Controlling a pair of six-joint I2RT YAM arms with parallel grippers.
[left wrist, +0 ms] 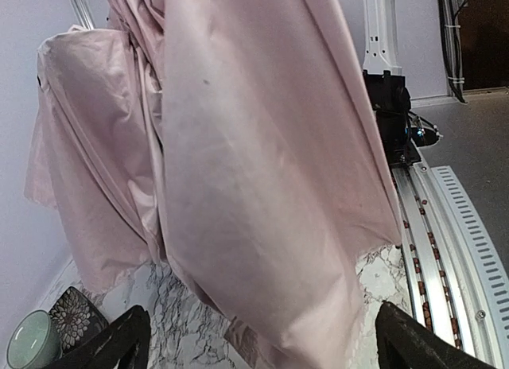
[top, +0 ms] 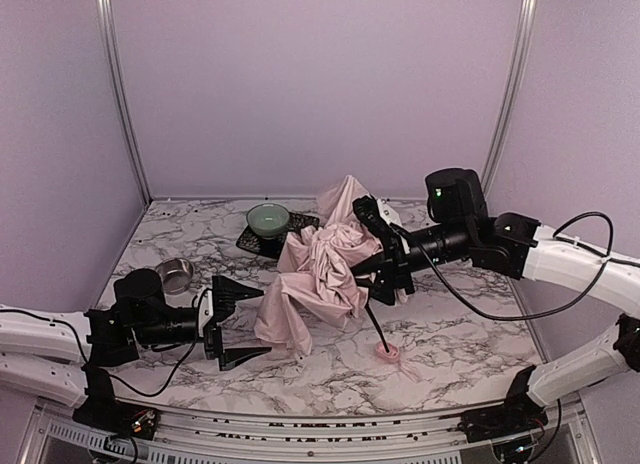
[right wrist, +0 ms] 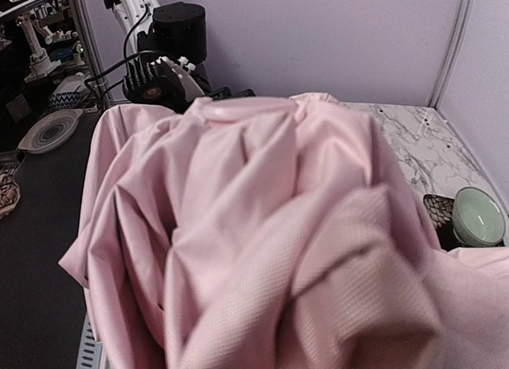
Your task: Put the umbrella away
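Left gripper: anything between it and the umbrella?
Nothing. In the left wrist view the open left gripper faces the umbrella and its hanging pink fabric directly; the marble table shows beneath.

Umbrella [top: 320,274] held above table [top: 450,334]; cup [top: 268,219] behind; bowl [top: 176,274] left

Soft, even overhead light with a lilac cast, faint shadows on the surface [top: 470,349]. Top view sharp. Right wrist view: nearest umbrella [right wrist: 262,242] fabric blurred.
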